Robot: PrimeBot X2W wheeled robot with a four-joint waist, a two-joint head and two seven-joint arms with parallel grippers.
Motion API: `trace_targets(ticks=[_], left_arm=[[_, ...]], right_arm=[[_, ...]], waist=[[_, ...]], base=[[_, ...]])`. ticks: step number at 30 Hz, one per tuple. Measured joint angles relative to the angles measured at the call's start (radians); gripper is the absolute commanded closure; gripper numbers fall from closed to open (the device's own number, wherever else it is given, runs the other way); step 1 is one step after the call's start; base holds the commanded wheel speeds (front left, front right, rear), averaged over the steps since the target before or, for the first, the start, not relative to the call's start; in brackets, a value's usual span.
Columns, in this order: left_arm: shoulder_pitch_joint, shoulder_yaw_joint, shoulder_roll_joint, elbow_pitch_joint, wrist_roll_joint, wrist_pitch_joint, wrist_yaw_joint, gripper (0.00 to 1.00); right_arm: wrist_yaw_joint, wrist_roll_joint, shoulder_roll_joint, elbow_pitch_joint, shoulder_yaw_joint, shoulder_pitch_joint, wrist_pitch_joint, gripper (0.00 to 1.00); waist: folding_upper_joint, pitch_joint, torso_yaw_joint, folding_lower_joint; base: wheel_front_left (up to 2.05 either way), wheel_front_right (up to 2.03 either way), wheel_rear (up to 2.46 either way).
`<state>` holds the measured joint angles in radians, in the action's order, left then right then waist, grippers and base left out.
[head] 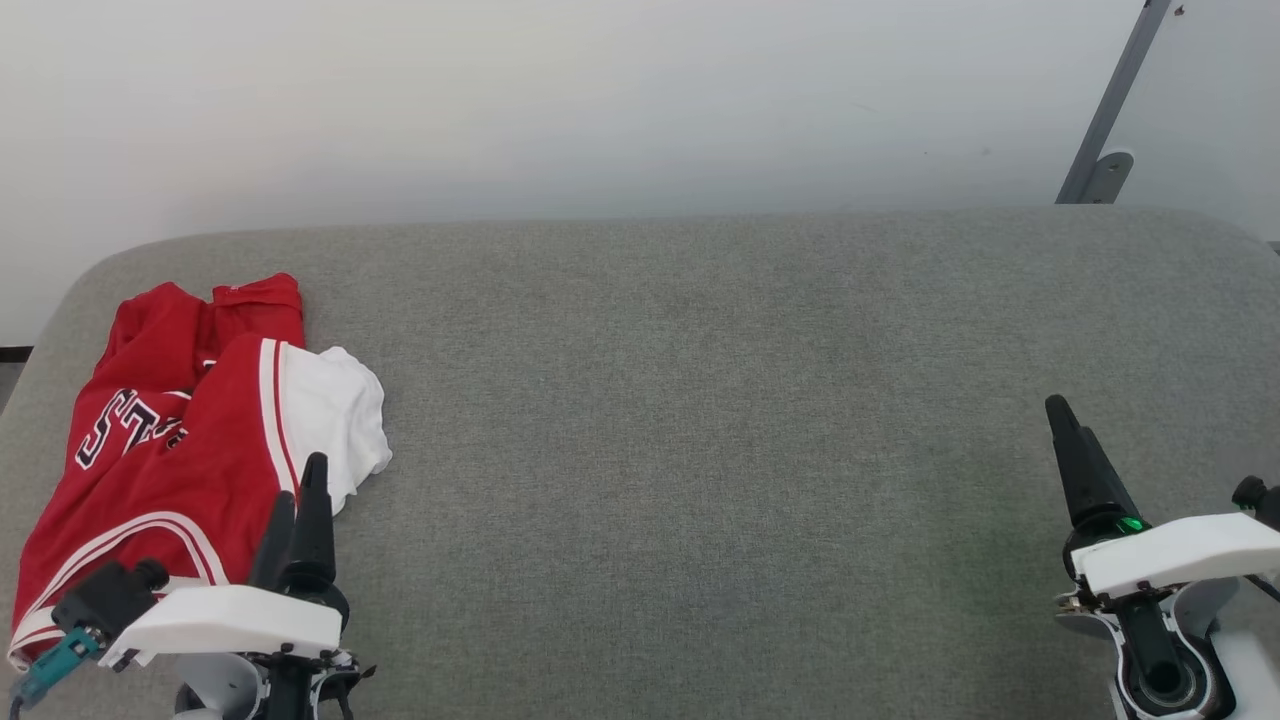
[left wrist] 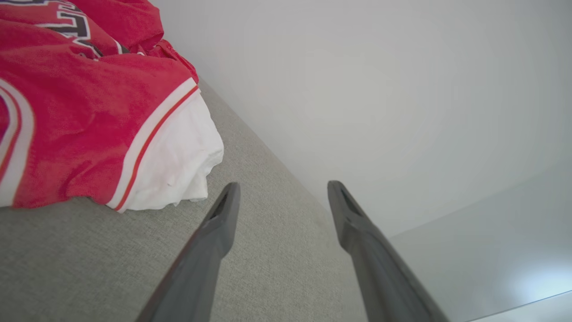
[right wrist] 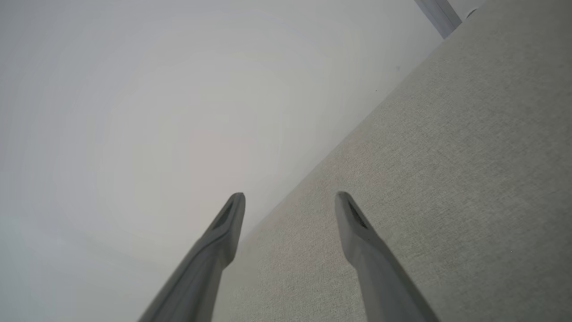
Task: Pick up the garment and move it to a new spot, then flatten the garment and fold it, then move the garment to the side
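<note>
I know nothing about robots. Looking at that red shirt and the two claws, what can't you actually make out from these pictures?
1. Lettering on the garment: in the head view folds cover most of it; in the left wrist view the top edge cuts it off.
2. The garment's near hem: in the head view the left gripper and its white wrist stand in front of it.
3. Right gripper: in the head view its fingers overlap, hiding the gap between them.

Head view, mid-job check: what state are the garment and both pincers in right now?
garment: crumpled in a heap at the left end of the grey surface, not flattened or folded, not held.
left pincer: open, empty, just beside the garment.
right pincer: open, empty, over bare surface far from the garment.
</note>
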<state>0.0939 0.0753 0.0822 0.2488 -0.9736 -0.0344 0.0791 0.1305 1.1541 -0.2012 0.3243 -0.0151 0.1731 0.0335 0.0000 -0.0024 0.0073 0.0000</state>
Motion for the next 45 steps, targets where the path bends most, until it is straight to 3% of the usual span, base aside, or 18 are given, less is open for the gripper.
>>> trace_targets(ticks=[20, 30, 45], left_arm=[[0.006, -0.070, 0.047, -0.015, 0.308, -0.065, -0.063, 0.00], [0.010, -0.094, 0.062, -0.020, 0.413, -0.094, -0.088, 0.00], [0.020, -0.095, 0.064, -0.011, 0.542, -0.133, -0.088, 0.00]], right_arm=[[0.000, -0.334, -0.038, 0.002, -0.046, 0.049, 0.065, 0.00], [0.000, -0.447, -0.062, 0.015, -0.069, 0.072, 0.094, 0.00], [0.000, -0.569, -0.091, 0.025, -0.092, 0.102, 0.134, 0.00]], waist=[[0.0000, 0.000, 0.003, 0.0000], [0.0001, -0.001, 0.003, 0.0000], [0.0000, -0.002, 0.008, 0.0000]], base=[[0.00, 0.00, 0.00], [0.00, 0.00, 0.00], [0.00, 0.00, 0.00]])
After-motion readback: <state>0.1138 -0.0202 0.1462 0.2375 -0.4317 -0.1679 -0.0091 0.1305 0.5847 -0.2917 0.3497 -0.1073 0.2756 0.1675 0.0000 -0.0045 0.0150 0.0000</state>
